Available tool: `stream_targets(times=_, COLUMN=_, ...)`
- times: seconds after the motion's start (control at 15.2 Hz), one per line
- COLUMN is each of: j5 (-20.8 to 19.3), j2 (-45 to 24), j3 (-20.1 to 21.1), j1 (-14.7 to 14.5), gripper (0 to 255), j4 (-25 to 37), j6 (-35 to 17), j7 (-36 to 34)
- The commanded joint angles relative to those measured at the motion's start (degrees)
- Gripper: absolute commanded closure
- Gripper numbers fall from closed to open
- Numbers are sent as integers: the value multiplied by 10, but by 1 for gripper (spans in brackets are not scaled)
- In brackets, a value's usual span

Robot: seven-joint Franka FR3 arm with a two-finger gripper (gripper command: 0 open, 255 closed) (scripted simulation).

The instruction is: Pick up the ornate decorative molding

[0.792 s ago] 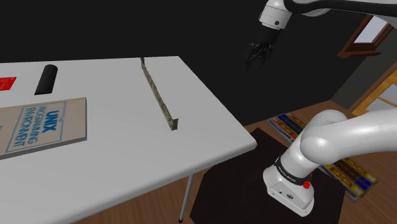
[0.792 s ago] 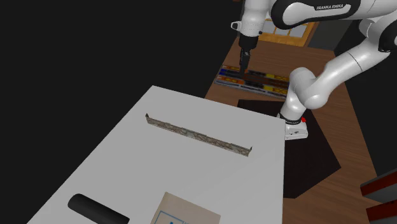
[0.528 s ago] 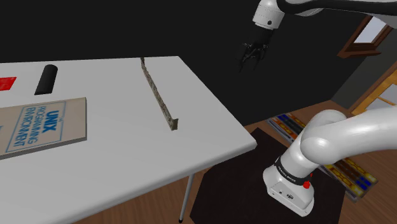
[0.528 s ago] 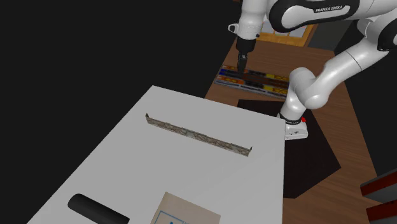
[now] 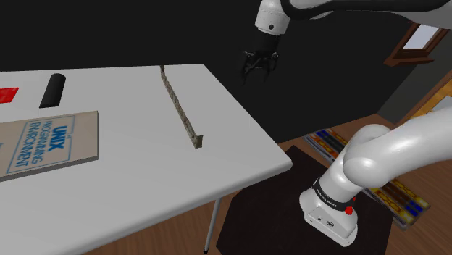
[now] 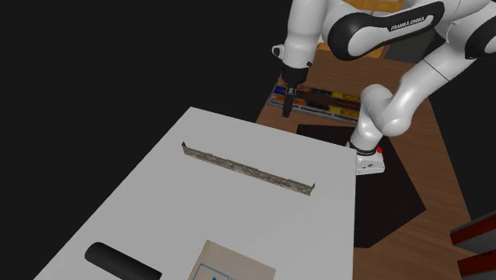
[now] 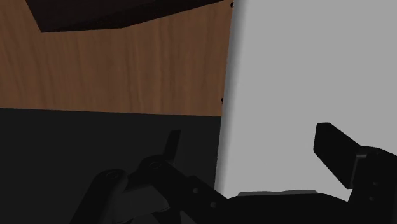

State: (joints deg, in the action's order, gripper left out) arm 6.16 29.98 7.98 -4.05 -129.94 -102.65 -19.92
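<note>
Since the earlier frames the pincer has swung across from over the floor to the counter's long edge, still high above it. Its fingers stand spread with nothing between them, which suits an approach rather than a grasp. The ornate decorative molding lies flat as a thin strip across the counter, well apart from the pincer, so I judge that the arm must travel further over the surface and descend before closing across the strip's narrow width.
</note>
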Motion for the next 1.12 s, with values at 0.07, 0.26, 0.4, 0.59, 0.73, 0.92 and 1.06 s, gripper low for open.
stream_targets(times=0.07, j5=3, j2=-51, j3=34, j1=-5, gripper=0, j4=37, j6=-16, j7=-50)
stream_targets(times=0.26, j5=-3, j2=-105, j3=65, j1=-9, gripper=0, j4=80, j6=-28, j7=-100)
stream_targets(times=0.4, j5=-11, j2=-143, j3=85, j1=-11, gripper=0, j4=112, j6=-34, j7=-134)
stream_targets(times=0.59, j5=-30, j2=-205, j3=112, j1=-16, gripper=0, j4=167, j6=-38, j7=-186)
stream_targets(times=0.73, j5=-47, j2=-249, j3=127, j1=-22, gripper=0, j4=209, j6=-37, j7=-221)
stream_targets(times=0.92, j5=-78, j2=-320, j3=146, j1=-35, gripper=0, j4=279, j6=-30, j7=-274)
stream_targets(times=1.06, j5=-102, j2=-369, j3=155, j1=-48, gripper=0, j4=331, j6=-20, j7=-308)
